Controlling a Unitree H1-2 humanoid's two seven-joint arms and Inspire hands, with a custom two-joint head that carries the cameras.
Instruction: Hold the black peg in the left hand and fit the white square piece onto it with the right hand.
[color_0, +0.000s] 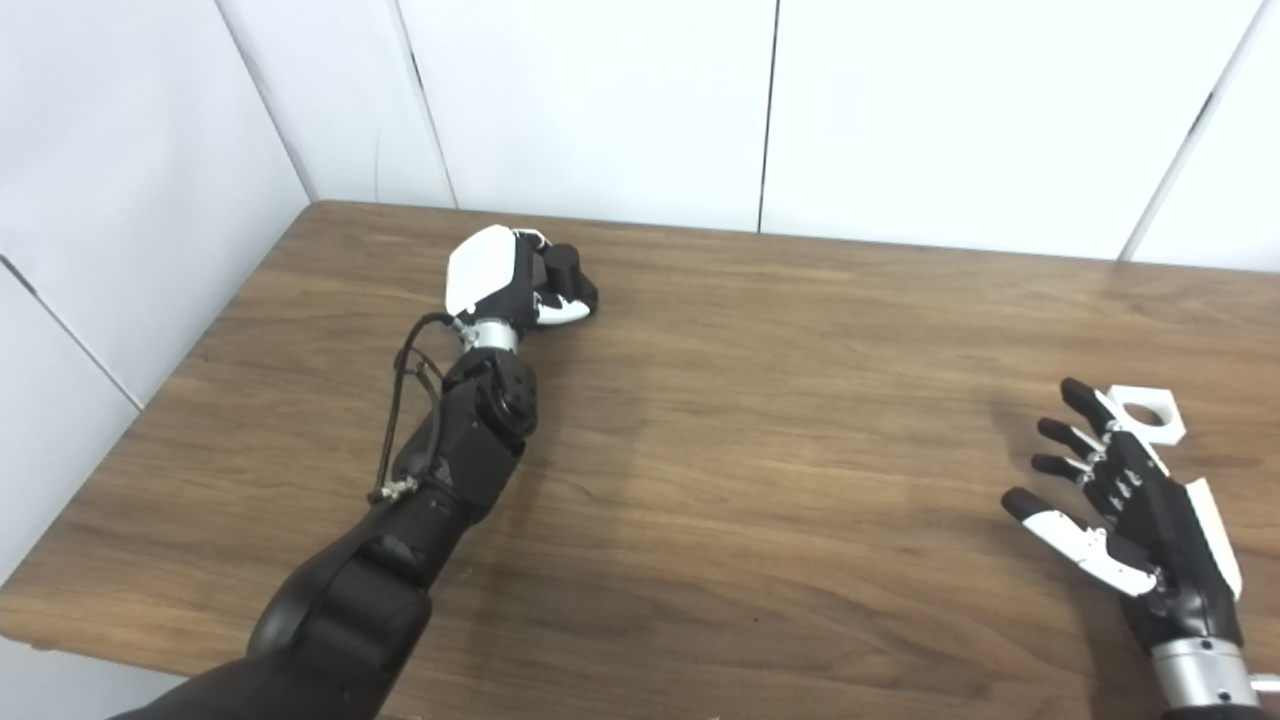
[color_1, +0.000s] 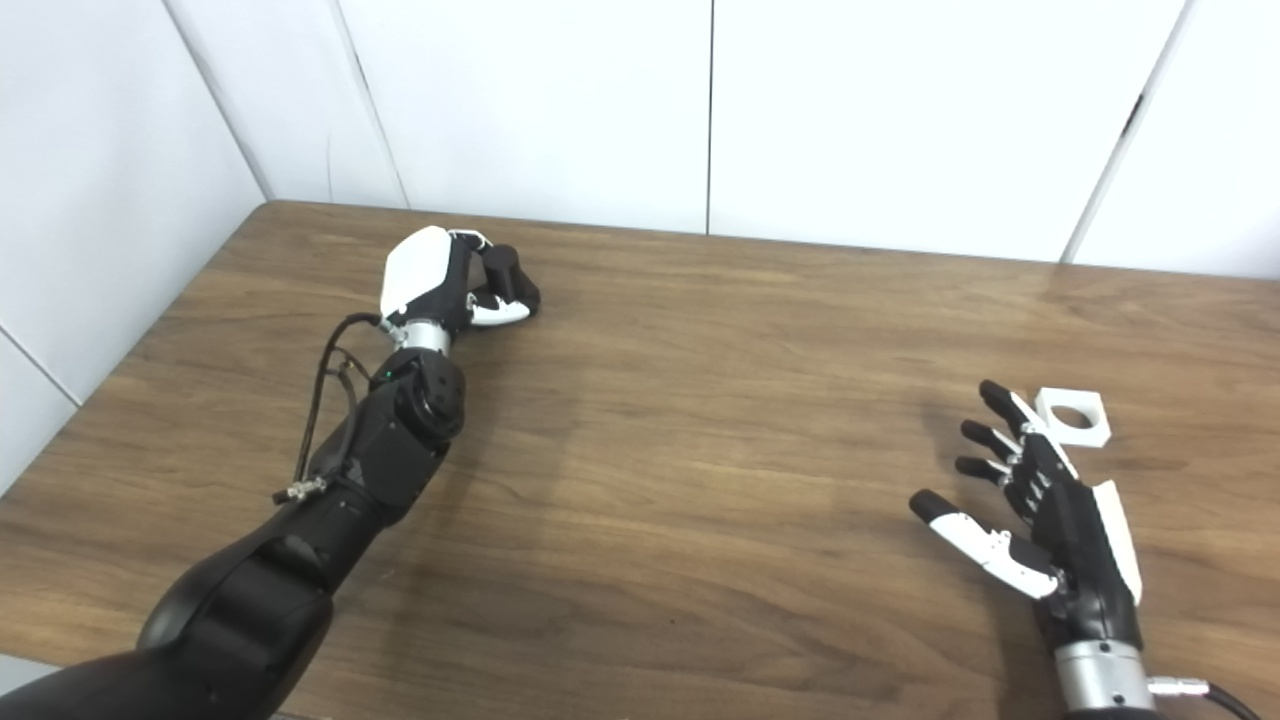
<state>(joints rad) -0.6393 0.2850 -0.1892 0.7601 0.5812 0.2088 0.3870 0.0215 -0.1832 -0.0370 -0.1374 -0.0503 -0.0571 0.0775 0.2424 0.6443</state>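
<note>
At the far left of the wooden table (color_0: 760, 420), my left hand (color_0: 500, 275) has its fingers and thumb curled around the black peg (color_0: 567, 268). The peg's rounded end sticks out to the right of the palm, low over the table. The white square piece (color_0: 1150, 412), with a round hole through it, lies flat on the table at the right. My right hand (color_0: 1125, 500) hovers just in front of it, open with fingers spread. The fingertips (color_1: 1000, 400) reach the piece's near left corner, and I cannot tell if they touch it.
White wall panels (color_0: 600, 100) enclose the table at the back and along the left side. The table's front edge runs under my left forearm (color_0: 440, 470). A black cable (color_0: 400, 400) loops beside the left wrist.
</note>
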